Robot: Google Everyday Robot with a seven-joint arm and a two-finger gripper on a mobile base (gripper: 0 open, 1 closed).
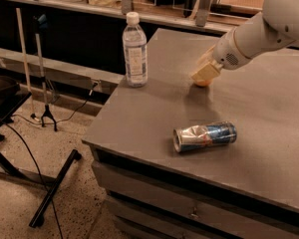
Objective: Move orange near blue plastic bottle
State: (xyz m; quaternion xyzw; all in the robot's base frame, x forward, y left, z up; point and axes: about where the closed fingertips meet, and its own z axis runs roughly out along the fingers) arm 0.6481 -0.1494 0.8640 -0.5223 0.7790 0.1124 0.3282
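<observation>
The blue plastic bottle (135, 51) stands upright near the table's left edge; it is clear, with a white cap and a pale label. The orange (203, 83) rests on the table to the right of the bottle, and only its lower part shows under the gripper. My gripper (205, 73) comes in from the upper right on a white arm and sits right over the orange, hiding most of it. About a bottle's height of tabletop lies between the orange and the bottle.
A crushed silver-and-blue can (205, 136) lies on its side near the front of the grey table (139, 118). A shelf with clutter runs behind the table. A stand (44, 83), cables and a dark frame are on the floor at left.
</observation>
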